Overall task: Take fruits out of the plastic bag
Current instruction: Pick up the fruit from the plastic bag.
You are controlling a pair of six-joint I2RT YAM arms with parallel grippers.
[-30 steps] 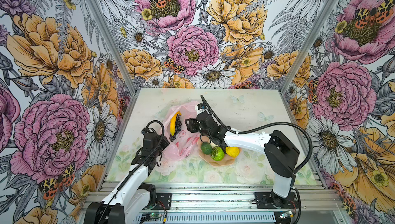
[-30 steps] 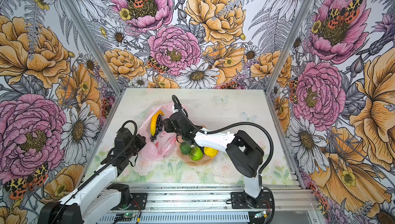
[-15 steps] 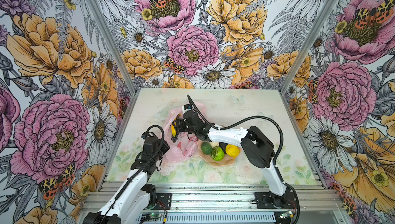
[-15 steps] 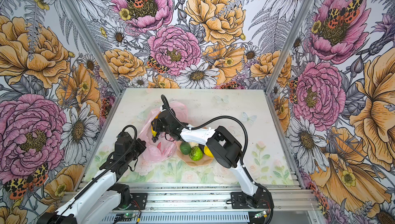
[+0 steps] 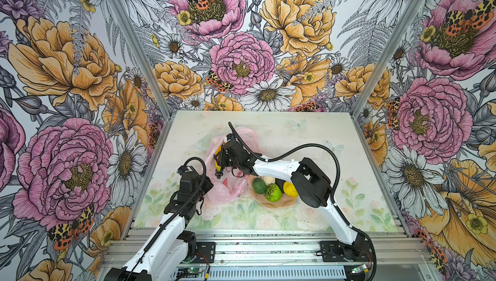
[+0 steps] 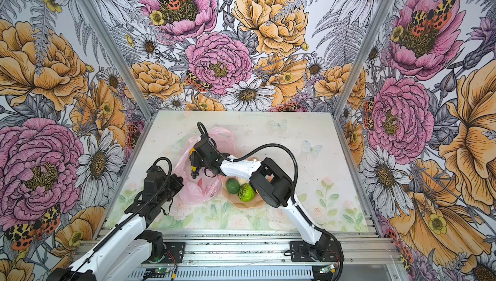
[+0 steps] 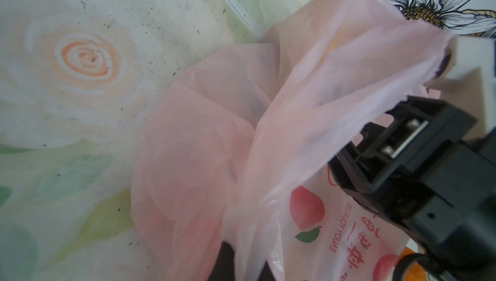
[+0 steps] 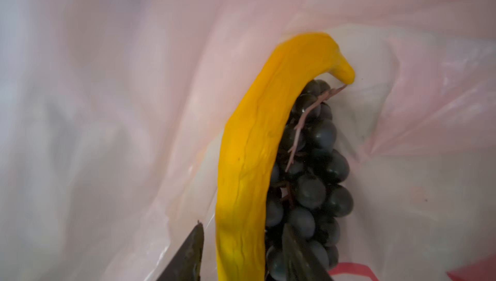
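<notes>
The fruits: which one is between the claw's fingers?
The yellow banana, inside the pink bag: the right gripper straddles it. The grapes lie beside it; the others sit in the dish.

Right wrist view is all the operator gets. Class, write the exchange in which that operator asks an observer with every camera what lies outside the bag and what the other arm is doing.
Operator: I see only the banana and the grape bunch against pink film. Is any fruit out?
Observer: Yes. In a top view an avocado, a lime-green ball and a lemon sit in a peach dish beside the plastic bag.
Operator: Is the other arm holding the bag?
Observer: Yes. The left wrist view shows the left gripper shut on a gathered fold of the film, on the side of the bag nearer the robot's base.
</notes>
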